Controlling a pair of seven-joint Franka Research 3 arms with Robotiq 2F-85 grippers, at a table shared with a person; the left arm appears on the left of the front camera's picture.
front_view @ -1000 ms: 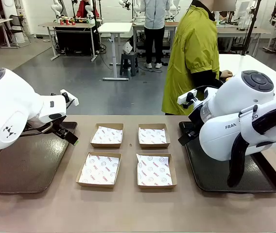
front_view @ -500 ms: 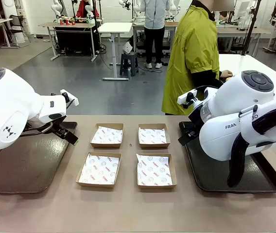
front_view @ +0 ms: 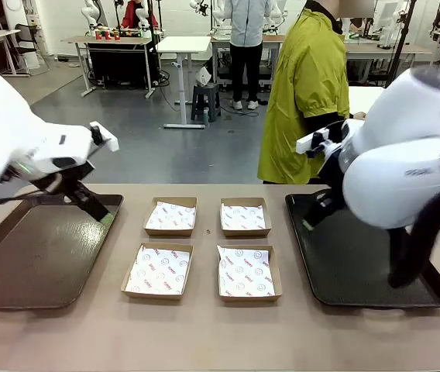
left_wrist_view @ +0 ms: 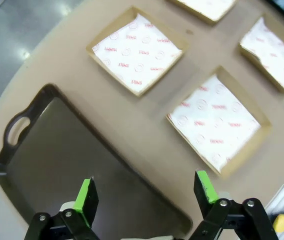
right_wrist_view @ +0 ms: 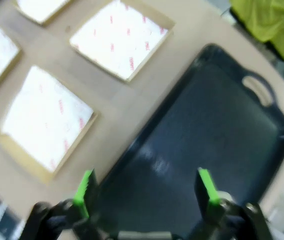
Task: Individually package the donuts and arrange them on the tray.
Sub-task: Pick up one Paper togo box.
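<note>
At shared table (front_view: 204, 333): 2 white robot arms flank a 2-by-2 block of square cardboard boxes. A person in yellow-green jacket (front_view: 309, 85) stands at far side, twd robot's right.
L gripper (front_view: 100, 213): jaws wide apart, nothing betw. them. It hangs over far inner corner of left tray (front_view: 18, 263), fingers angled down twd table centre.
L wrist view: green pads (left_wrist_view: 88, 194) are spread above the tray's dark surface, near its long edge. Handle slot (left_wrist_view: 17, 131) sits at upper left of that pic. 2 boxes lie just past the tray edge on bare tabletop.
R gripper (front_view: 319, 211): jaws also spread wide, gripping nothing. It is poised over far inner corner of right tray (front_view: 344, 279). Arm is motion-blurred in front view.
R wrist view: both pads sit above the black tray, its handle cut-out (right_wrist_view: 257, 89) farther on. Boxes lie off to one side, and the whole pic is soft w/ blur.
Boxes: far-left box (front_view: 170, 215), far-right box (front_view: 245, 216), near-left box (front_view: 157, 270) and near-right box (front_view: 245, 271). Each is lined w/ white paper carrying small printed logos. All 4 sit apart from one another, betw. the 2 trays and touching neither.
Trays: both dark and rectangular w/ raised rims. Left one reads brown, right one black. Each lies lengthwise, near edge to far edge.
Donuts: whereabouts can't be told from these views.
</note>
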